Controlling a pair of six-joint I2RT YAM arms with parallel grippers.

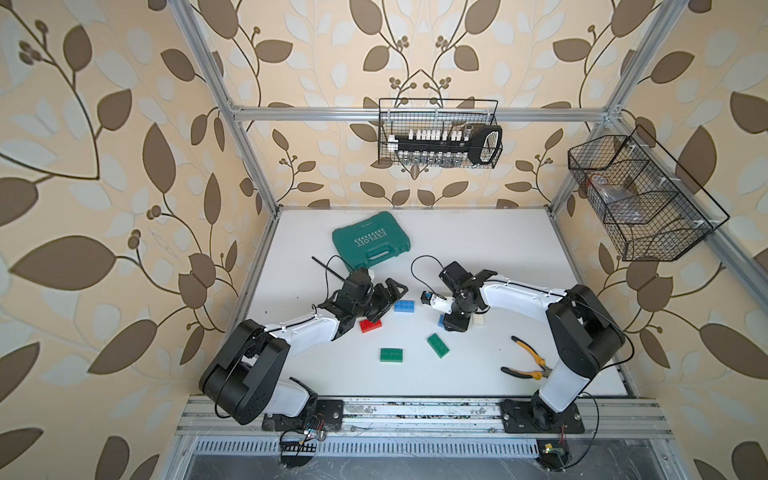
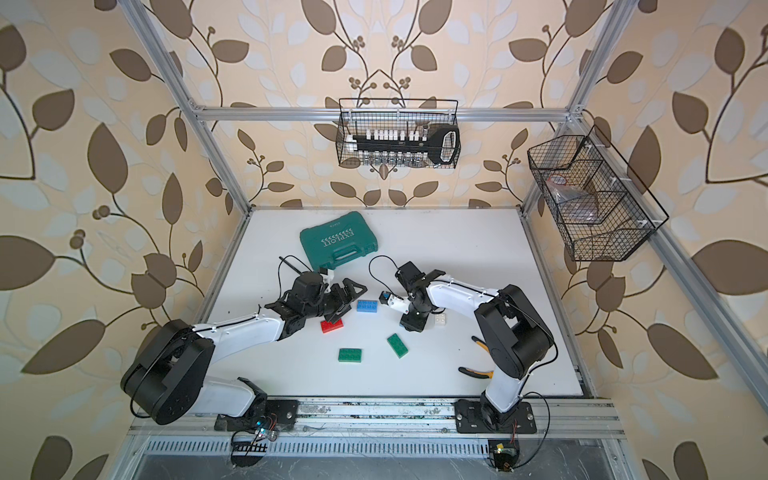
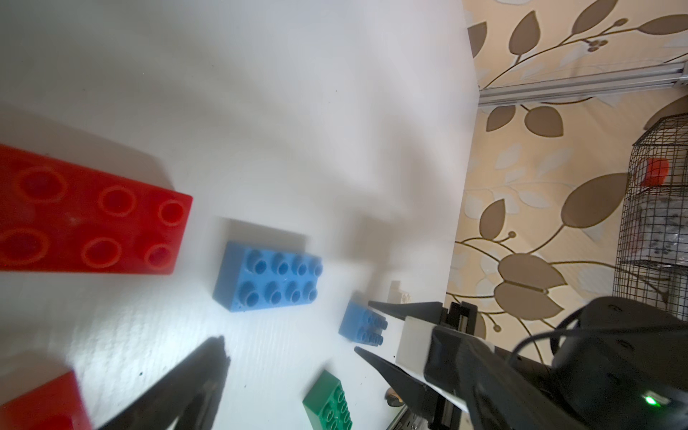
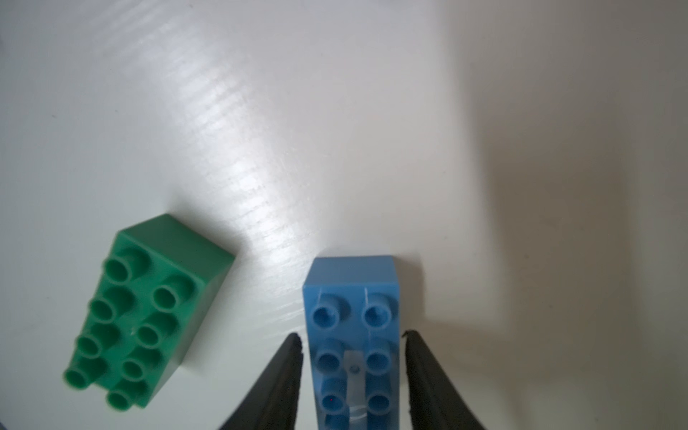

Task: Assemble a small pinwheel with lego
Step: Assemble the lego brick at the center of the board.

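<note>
Blue brick (image 4: 352, 298) btwn right pincer (image 4: 352, 335); overhead: sliver.

Looking steeply down from high overhead in both top views, over the whole white table (image 1: 498, 249). Low and close from each wrist, sharing 1 blue brick (image 4: 352, 316).

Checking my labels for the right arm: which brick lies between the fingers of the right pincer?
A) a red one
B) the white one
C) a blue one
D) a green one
C: in the right wrist view the right pincer straddles a blue brick, while a green brick lies apart beside it.
</note>
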